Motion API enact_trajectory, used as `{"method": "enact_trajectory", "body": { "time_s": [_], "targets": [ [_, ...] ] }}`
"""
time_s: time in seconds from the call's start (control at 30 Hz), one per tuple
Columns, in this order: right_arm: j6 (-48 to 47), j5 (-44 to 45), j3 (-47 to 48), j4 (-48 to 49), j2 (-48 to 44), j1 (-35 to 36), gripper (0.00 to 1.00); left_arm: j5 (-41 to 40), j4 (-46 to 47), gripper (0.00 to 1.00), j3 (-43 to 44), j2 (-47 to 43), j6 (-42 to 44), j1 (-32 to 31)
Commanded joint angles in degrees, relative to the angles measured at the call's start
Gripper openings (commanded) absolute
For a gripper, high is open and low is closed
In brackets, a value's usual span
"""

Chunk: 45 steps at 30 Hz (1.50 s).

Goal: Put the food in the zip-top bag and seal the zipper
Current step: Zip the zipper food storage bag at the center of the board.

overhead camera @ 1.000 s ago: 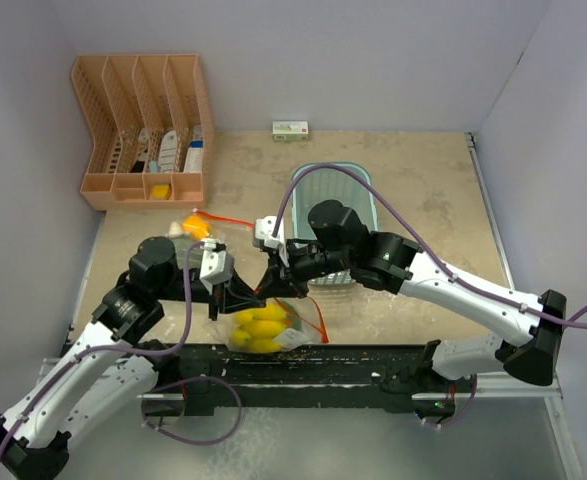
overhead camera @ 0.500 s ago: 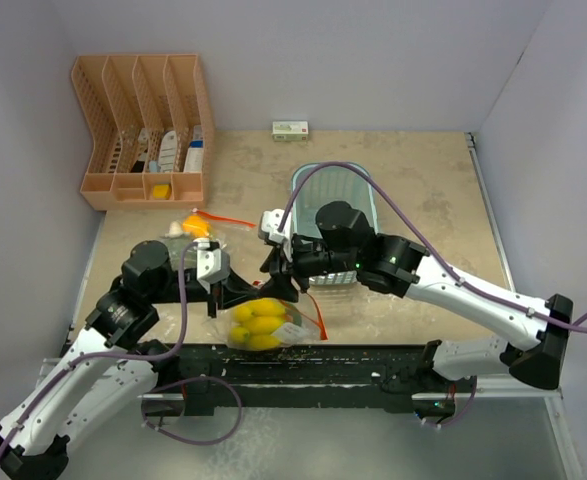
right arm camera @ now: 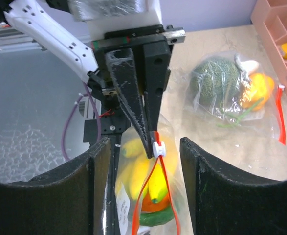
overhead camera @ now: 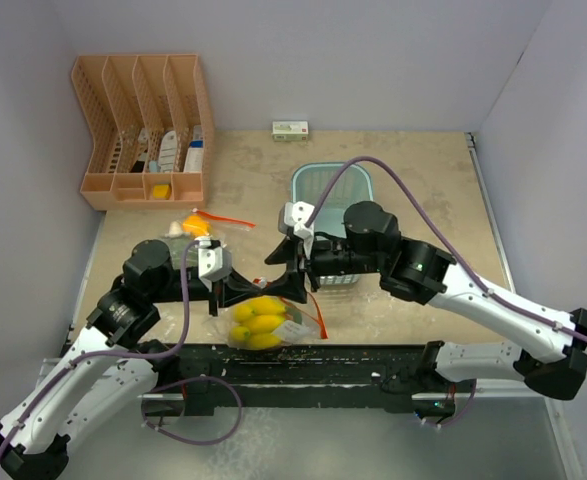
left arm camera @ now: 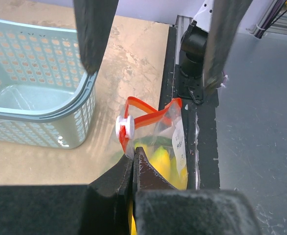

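Yellow bananas (overhead camera: 259,323) crosswise, inside zip-top bag (overhead camera: 293,337)

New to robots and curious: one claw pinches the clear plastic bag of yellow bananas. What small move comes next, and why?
Probably the right gripper should ease in and close on the small white zipper slider: its fingers stand open, the left gripper pinches the clear plastic bag beside it, the red zipper gapes.

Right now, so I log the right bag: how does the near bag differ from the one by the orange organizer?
The near bag is pinched at its zipper edge by the left gripper; the far bag lies flat, untouched. The near bag holds bananas; the far bag holds a green round head and something orange. Both are clear with red zippers.
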Motion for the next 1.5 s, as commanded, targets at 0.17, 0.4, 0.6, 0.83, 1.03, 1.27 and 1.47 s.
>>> {"method": "enact_trajectory", "body": {
  "time_s": [0.17,0.4,0.6,0.83,1.03,1.27,1.47],
  "targets": [
    [1.9,4.4,2.7,-1.6,4.7,0.0,0.55,-0.4,2.9,0.0,1.8,-0.8,0.2,0.0],
    [1.7,3.5,2.5,-1.2,5.5,-0.1,0.34,-0.6,2.8,0.0,1.8,-0.9,0.5,0.0],
    [1.6,2.4,2.5,-1.4,6.0,-0.3,0.24,-0.6,2.7,0.0,1.8,-1.1,0.5,0.0],
    [1.6,1.8,1.9,-1.3,5.8,-0.3,0.21,-0.6,2.8,0.0,1.8,-1.1,0.5,0.0],
    [1.4,2.5,1.1,-2.0,5.7,-0.4,0.02,-1.9,2.9,0.0,1.9,-1.4,-0.1,0.0],
    [1.8,5.6,-2.4,-2.8,3.0,-0.8,0.0,-4.1,4.9,0.0,1.5,-3.8,-2.8,0.0],
    [1.6,9.3,-4.0,-4.8,1.8,-1.0,0.0,-4.2,5.7,0.0,1.3,-4.8,-4.2,0.0]
  ]
}}
